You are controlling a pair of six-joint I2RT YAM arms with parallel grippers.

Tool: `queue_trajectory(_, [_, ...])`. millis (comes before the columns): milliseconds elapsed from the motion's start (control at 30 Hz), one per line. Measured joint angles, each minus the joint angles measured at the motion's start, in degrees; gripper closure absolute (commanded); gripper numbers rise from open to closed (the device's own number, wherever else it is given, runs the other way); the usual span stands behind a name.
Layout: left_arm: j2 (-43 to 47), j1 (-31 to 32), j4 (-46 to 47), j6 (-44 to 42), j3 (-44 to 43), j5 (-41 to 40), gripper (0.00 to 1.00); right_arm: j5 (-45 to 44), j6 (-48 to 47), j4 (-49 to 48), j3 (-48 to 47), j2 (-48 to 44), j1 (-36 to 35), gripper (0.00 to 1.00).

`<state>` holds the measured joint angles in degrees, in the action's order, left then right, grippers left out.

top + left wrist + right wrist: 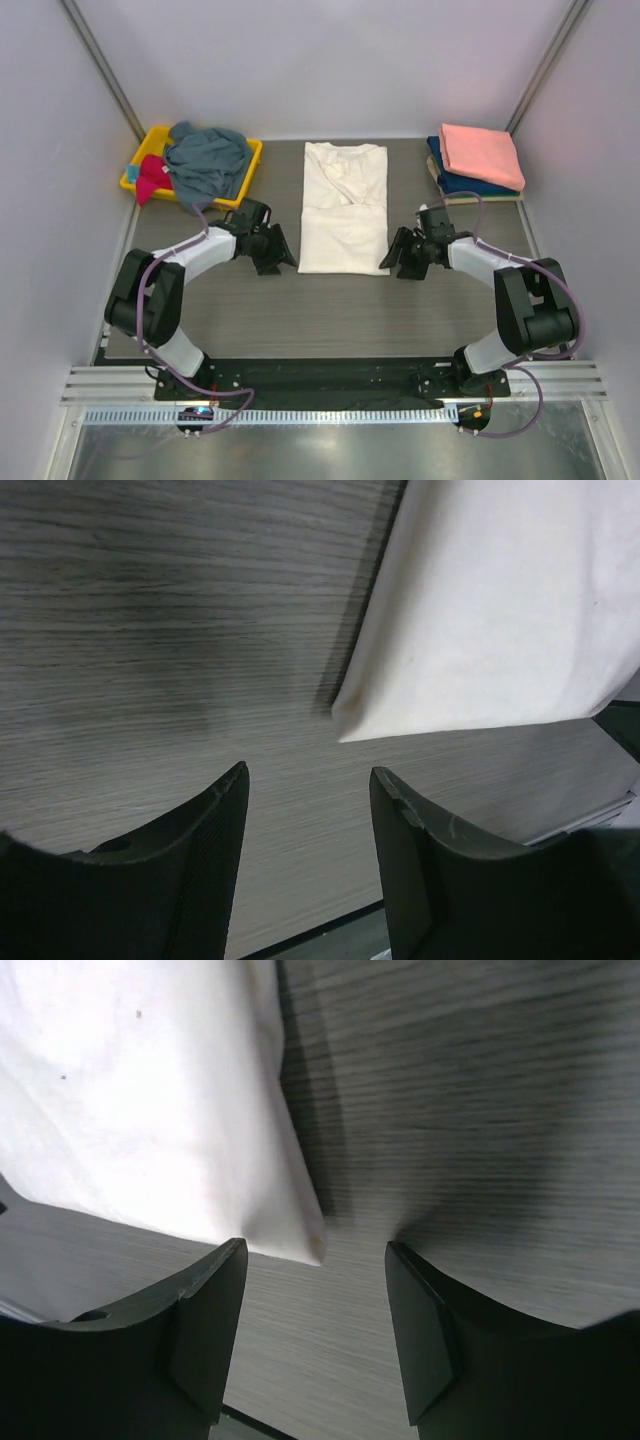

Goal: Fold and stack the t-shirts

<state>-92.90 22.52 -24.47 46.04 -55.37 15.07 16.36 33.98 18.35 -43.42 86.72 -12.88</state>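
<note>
- We see the folded cream-white t-shirt (343,215) lying flat, centred along the worktop's (330,310) far edge.
- Our left end effector (308,780) stands wide, holding nothing, by the shirt's near-left corner.
- Our right end effector (315,1255) stands equally wide at its near-right corner.

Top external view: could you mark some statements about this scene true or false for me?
1. The large cream-white cotton t-shirt lies on the grey wood-grain table. True.
2. The left tool is clamped on it. False: it is open, holding nothing.
3. The right tool is open. True.
4. The yellow plastic bin holds the salmon-pink folded t-shirt. False: that tops the navy folded t-shirt, back right; the bin holds a grey-blue crumpled t-shirt and a magenta garment.
</note>
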Motion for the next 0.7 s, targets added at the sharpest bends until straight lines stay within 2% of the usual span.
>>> queue_trajectory(133, [0.07, 0.52, 3.04, 0.66, 2.95, 0.07, 0.47, 1.95, 0.26, -4.28, 1.14, 0.44, 0.00, 0.45])
queue_trajectory(200, [0.07, 0.98, 4.44, 1.14, 3.69, 0.13, 0.47, 2.43, 0.42, -5.70, 1.27, 1.11, 0.00, 0.54])
queue_trajectory(233, [0.07, 1.16, 5.03, 1.40, 3.91, 0.17, 0.47, 2.49, 0.35, -6.14, 1.33, 1.44, 0.00, 0.62])
queue_trajectory(333, [0.07, 1.77, 6.60, 1.81, 4.59, 0.15, 0.47, 2.49, 0.46, -7.21, 1.90, 2.01, 0.00, 0.75])
queue_trajectory(533, [-0.66, 3.37, 9.38, 2.99, 5.81, 0.15, 0.48, 2.93, 0.44, -8.13, 2.62, 2.58, 0.00, 0.87])
queue_trajectory(700, [-1.51, 3.93, 11.82, 4.20, 6.40, 0.26, 0.50, 3.32, 0.37, -8.81, 2.62, 3.08, 0.00, 0.91])
